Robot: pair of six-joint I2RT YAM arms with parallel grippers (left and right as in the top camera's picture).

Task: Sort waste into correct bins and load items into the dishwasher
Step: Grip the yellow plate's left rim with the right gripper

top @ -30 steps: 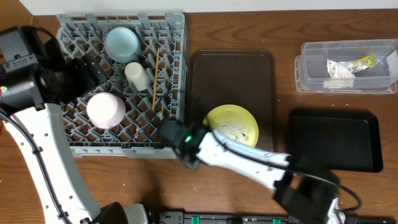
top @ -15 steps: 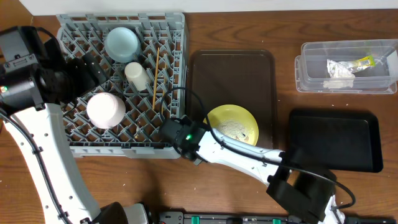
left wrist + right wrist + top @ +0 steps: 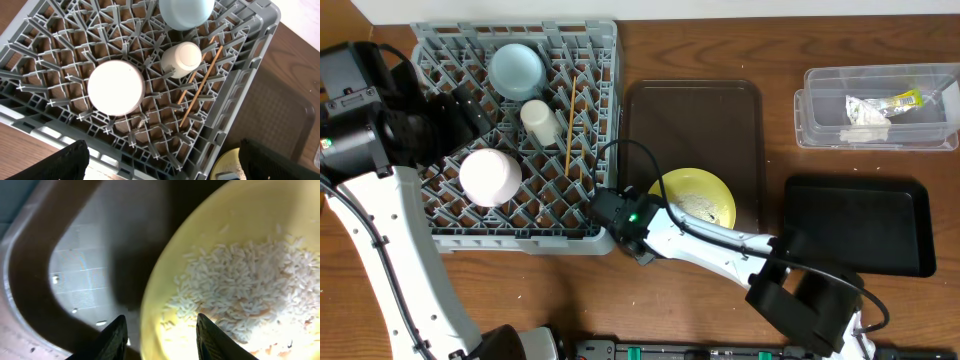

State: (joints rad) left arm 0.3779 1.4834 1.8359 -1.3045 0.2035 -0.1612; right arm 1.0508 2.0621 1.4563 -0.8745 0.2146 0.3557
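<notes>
The yellow plate [image 3: 705, 188] holds rice scraps [image 3: 693, 207] and lies on the brown serving tray [image 3: 690, 120]. My right gripper [image 3: 650, 210] is open, with its fingers [image 3: 165, 340] astride the left rim of the plate [image 3: 240, 240], whose rice [image 3: 245, 290] lies just past them. My left gripper [image 3: 460, 118] hangs open and empty [image 3: 167, 165] above the grey dish rack [image 3: 605, 100]. The rack holds the light blue bowl [image 3: 515, 70], white cup [image 3: 540, 122], upturned white bowl [image 3: 490, 177] and chopsticks [image 3: 570, 125]. The wrapper [image 3: 868, 110] lies in the clear tub [image 3: 820, 130].
The black tray [image 3: 860, 225] sits at the front right, below the clear tub. The right arm's cable loops over the brown tray's left edge. In the left wrist view the rack [image 3: 240, 60], white bowl [image 3: 116, 87], cup [image 3: 182, 57] and chopsticks [image 3: 197, 90] show.
My right gripper has moved right and slightly away from the front edge, up to the plate's left rim. The left arm and the rack's contents have not moved.
</notes>
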